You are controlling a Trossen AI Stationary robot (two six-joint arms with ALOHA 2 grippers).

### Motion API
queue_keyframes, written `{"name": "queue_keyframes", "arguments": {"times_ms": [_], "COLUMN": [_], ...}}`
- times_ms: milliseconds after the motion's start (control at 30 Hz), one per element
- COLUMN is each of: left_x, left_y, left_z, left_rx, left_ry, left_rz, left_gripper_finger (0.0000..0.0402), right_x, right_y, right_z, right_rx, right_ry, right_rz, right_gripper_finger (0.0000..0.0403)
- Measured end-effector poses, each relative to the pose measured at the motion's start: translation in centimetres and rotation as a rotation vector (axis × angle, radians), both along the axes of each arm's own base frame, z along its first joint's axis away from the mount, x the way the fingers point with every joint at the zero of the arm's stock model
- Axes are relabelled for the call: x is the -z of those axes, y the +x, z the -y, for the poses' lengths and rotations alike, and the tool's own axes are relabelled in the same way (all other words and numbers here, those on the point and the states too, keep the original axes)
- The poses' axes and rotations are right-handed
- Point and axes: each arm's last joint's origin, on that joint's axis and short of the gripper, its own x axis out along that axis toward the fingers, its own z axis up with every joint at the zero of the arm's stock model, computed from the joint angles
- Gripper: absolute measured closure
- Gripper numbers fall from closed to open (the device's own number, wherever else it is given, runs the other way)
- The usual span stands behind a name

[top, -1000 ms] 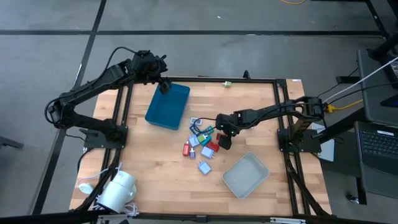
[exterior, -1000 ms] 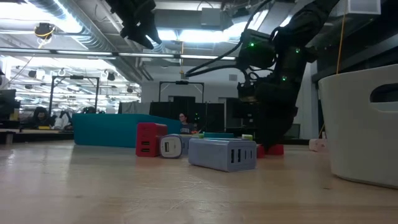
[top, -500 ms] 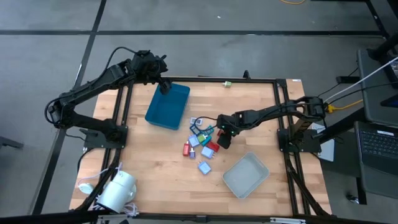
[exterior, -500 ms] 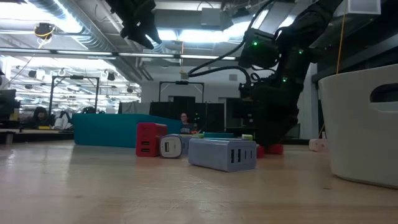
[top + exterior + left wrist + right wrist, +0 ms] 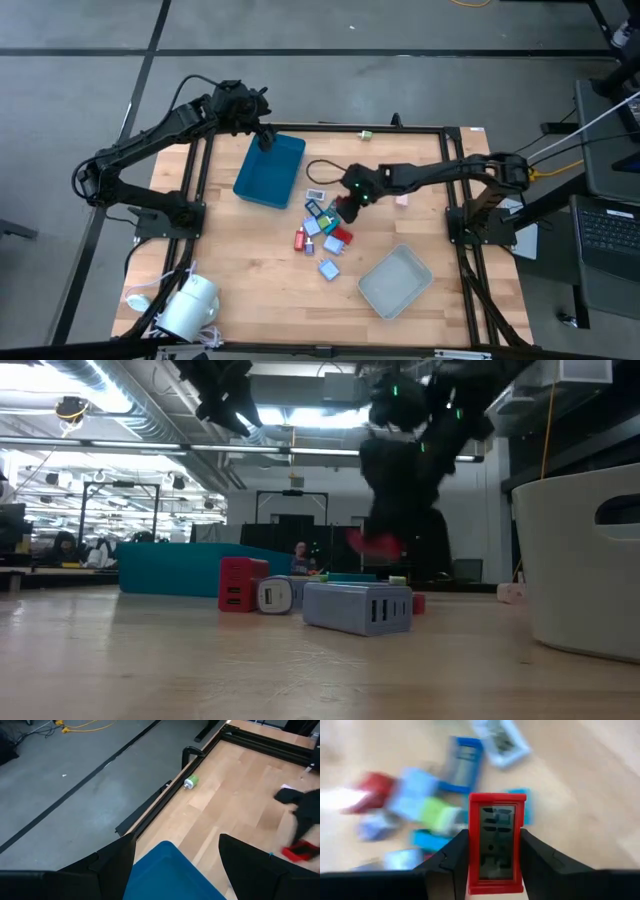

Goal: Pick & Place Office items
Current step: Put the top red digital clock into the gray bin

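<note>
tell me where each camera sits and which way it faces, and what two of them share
High view: above the table, looking straight down; shows both arms, the teal tray, the grey tray and the item pile.
Low view: at table-top height, looking level across; shows the right claw lifted with a red item.
Left wrist view: on the left arm over the teal tray's corner, facing the table edge; its own two fingers frame the picture.
Right wrist view: on the right arm, facing down at the pile; its fingers clamp the red item.
Shared: low and right wrist views both show that red item.
</note>
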Motion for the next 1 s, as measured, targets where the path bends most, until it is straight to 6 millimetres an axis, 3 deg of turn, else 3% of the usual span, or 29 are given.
{"name": "queue_keyframes", "arguments": {"times_ms": [133,233,567,767,1000], "left_x": [0.0,0.0,0.0,0.1,2.6], "left_y": [0.0,0.0,0.1,0.4,3.1], "left_z": [0.0,0.0,0.1,0.4,0.8], "left_rx": [-0.001,-0.001,0.055,0.15,0.172], "left_ry": [0.002,0.002,-0.014,0.005,-0.043], "left_rz": [0.0,-0.001,0.009,-0.01,-0.138], "left_gripper_finger": [0.0121,0.0121,0.0121,0.0121,0.0121], "right_x": [-3.2,-4.8,-7.8,-7.5,-4.5], "right_y": [1.1,1.2,-0.3,-2.8,-4.9], "right_z": [-0.6,-2.0,-12.2,-17.4,-18.9], "right_rx": [-0.059,-0.134,-0.402,-0.381,-0.248], "right_ry": [0.055,0.112,0.319,0.319,0.299], "right_rz": [0.078,0.042,-0.082,-0.198,-0.321], "right_gripper_finger": [0.0266,0.0266,0.0266,0.0266,0.0266]}}
